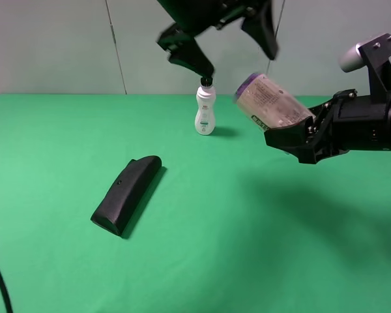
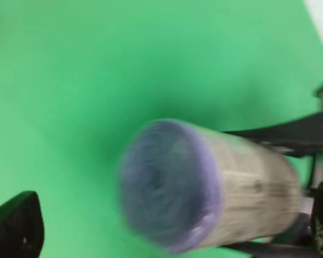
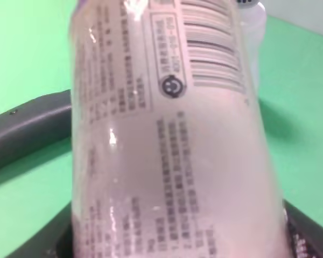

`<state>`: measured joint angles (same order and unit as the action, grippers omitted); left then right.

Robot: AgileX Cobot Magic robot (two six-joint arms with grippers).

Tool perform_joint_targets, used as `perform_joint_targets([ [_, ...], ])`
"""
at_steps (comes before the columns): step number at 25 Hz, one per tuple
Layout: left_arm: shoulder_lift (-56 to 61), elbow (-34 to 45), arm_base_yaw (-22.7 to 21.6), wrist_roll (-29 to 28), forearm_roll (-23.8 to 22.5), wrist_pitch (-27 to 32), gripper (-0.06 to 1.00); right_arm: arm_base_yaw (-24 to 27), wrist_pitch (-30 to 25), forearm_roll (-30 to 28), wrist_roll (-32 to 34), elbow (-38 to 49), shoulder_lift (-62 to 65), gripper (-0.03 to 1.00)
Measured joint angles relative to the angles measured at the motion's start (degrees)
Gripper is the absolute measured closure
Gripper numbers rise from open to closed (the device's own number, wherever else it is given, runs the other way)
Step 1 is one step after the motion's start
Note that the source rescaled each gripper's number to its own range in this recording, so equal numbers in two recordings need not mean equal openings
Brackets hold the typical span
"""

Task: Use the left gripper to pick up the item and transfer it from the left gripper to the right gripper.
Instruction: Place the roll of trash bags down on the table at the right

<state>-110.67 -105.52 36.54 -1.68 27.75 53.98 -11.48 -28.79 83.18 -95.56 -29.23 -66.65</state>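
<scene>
Green tabletop [image 1: 247, 254]; canister [image 1: 274, 103] aslant, up-left.

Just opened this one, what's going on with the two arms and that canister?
The right gripper holds the purple-ended canister by one end, tilted in the air over the green table. The left gripper hangs above it, jaws open and clear of the canister, so the handover looks done. A white bottle stands behind; a black case lies on the left side.

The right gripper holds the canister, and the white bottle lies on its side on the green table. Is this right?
Not quite: the white bottle stands upright on the green table, as the exterior high view shows. The right gripper does hold the canister.
</scene>
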Motion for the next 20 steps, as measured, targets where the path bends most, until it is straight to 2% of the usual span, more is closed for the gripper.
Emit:
perform_joint_targets([
  [9,5.5,0.0,-3.7,-3.0,-13.7,7.4,-0.06,0.0,0.0,-0.1,0.0,0.0,0.0,0.94],
  [17,9.4,0.0,-6.2,-3.6,-22.6,12.8,-0.06,0.0,-0.1,-0.1,0.0,0.0,0.0,0.95],
  [20,11.1,0.1,-6.4,-3.6,-26.2,12.9,-0.05,0.0,0.0,-0.1,0.0,0.0,0.0,0.95],
])
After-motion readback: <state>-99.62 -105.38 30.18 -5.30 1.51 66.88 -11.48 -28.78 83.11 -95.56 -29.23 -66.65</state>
